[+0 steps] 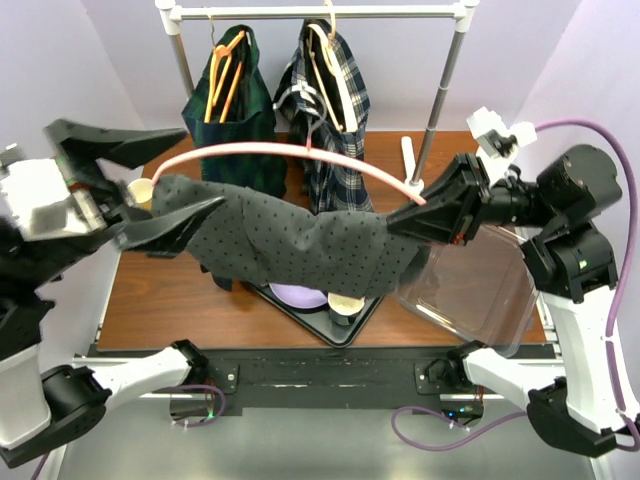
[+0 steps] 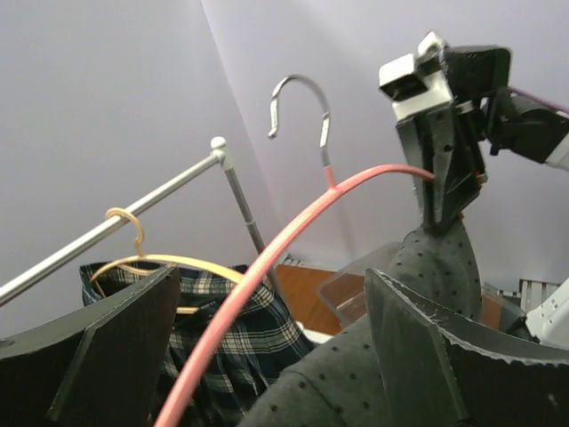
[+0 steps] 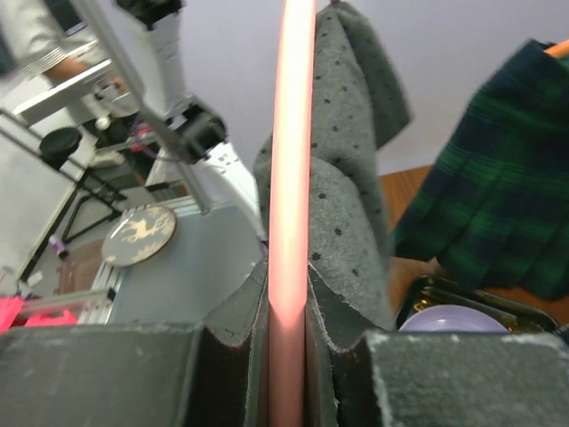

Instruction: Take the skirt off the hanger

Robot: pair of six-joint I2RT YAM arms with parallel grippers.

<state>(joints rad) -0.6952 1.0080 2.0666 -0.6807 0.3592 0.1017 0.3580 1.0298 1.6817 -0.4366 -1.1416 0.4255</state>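
Stretching across between both arms, the grey dotted skirt point(image 1: 300, 240) is on the pink hanger point(image 1: 290, 150), above the table point(image 1: 170, 300). The right gripper point(image 1: 405, 215) has its jaws closed tight on the right end of the hanger, and the cloth lies against its fingers. I cannot tell if the cloth is pinched too. The left gripper point(image 1: 200, 168) has its jaws wide apart and holds nothing. The left end of the hanger and the skirt's edge pass between its fingers point(image 2: 116, 347). Behind, two plaid garments point(image 1: 325, 110) hang on a rail point(image 1: 400, 12).
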